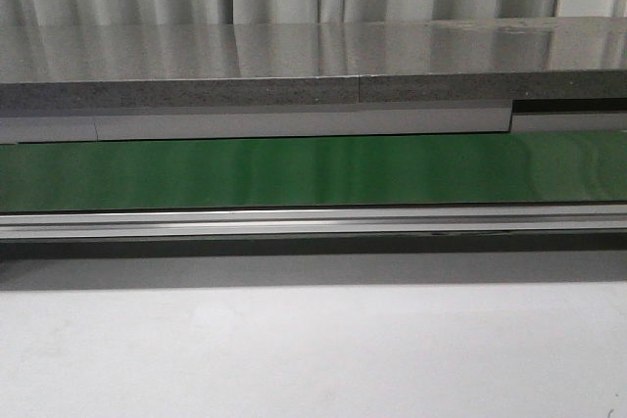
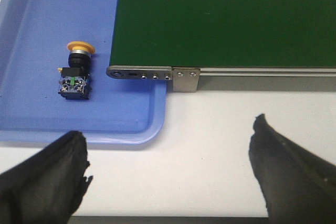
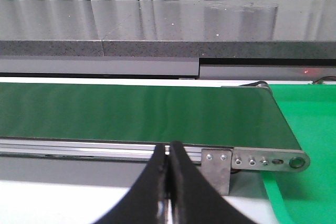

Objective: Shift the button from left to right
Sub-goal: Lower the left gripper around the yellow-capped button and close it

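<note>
Left gripper (image 2: 168, 169) spread, right gripper (image 3: 168, 153) seemingly closed

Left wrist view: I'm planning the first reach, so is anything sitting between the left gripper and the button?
Nothing visible does. The button lies on its side in the blue tray, beyond the tray's low rim; the open left gripper hangs over bare white table.
</note>
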You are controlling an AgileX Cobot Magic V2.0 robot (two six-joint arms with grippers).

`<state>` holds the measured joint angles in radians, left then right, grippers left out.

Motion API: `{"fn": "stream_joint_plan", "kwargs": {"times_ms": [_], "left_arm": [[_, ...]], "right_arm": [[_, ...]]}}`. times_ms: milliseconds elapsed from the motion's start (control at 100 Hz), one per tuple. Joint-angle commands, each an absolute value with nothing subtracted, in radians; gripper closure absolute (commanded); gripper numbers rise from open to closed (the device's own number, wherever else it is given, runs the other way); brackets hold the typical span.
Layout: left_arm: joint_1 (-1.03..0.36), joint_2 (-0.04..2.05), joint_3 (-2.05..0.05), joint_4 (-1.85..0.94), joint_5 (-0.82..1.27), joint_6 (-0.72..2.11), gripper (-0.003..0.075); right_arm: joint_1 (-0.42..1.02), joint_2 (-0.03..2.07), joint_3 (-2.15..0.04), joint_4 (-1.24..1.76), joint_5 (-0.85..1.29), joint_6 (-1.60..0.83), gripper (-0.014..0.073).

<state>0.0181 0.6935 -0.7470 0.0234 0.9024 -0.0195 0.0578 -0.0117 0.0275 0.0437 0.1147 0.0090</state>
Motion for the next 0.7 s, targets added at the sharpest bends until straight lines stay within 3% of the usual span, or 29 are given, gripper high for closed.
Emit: {"fn": "stream_joint_plan", "kwargs": {"times_ms": [0, 260, 690], "left_arm": [[0.025, 0.710, -0.800, 0.039, 0.854, -0.032, 0.0123], [0.112, 0.848, -0.954, 0.169, 0.893, -0.032, 0.0123], [0.318, 1.279, -1.128, 0.142, 0.824, -0.019, 0.0123]], "right_arm": [[0.057, -0.024, 0.009, 0.032, 0.036, 0.010, 0.0662], [0.057, -0.024, 0.009, 0.032, 0.036, 0.010, 0.0662], [0.057, -0.024, 0.009, 0.032, 0.036, 0.010, 0.0662]]}}
